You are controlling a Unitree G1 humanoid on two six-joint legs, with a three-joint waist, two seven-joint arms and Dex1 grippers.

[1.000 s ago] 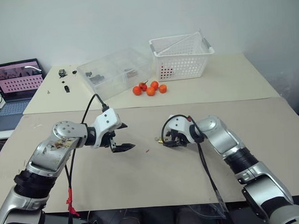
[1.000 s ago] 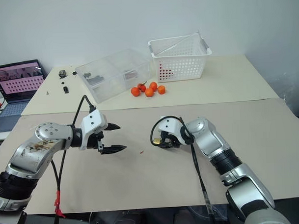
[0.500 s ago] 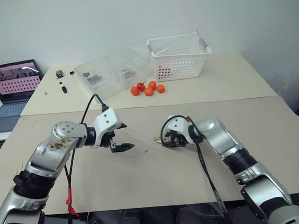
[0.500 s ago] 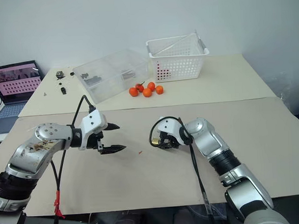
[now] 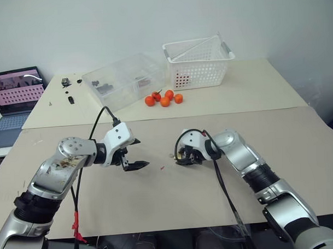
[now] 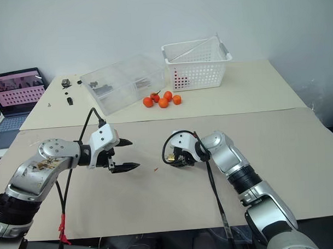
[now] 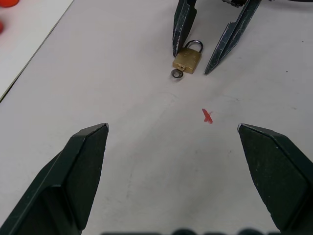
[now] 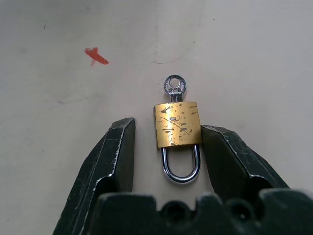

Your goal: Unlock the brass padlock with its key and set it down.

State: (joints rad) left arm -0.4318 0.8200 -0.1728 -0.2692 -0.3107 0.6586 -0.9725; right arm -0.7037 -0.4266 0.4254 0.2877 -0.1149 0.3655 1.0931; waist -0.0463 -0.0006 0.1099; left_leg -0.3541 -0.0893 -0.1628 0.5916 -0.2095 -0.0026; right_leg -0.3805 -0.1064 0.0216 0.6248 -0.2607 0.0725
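Brass padlock (image 8: 177,124) lies flat, straddled by right gripper (image 8: 168,142), unclenched, one finger touching; shackle faces wrist, key (image 8: 174,87) away. Left gripper (image 7: 173,161) spread, farther.

Tan table (image 5: 158,201): padlock (image 8: 177,125) w/ key (image 8: 174,86), red mark (image 8: 96,56).

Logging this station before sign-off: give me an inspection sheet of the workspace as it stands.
Surface: beige table, small red mark.
Job's things: brass padlock lying flat, key in its base.
Clutter: oranges, clear box, white basket, small dark parts.
Hands: left hand open, empty; right hand straddles the padlock, one finger touching, a gap at the other.
Cables: black cable on the left wrist.
Surroundings: laptop, white wall.
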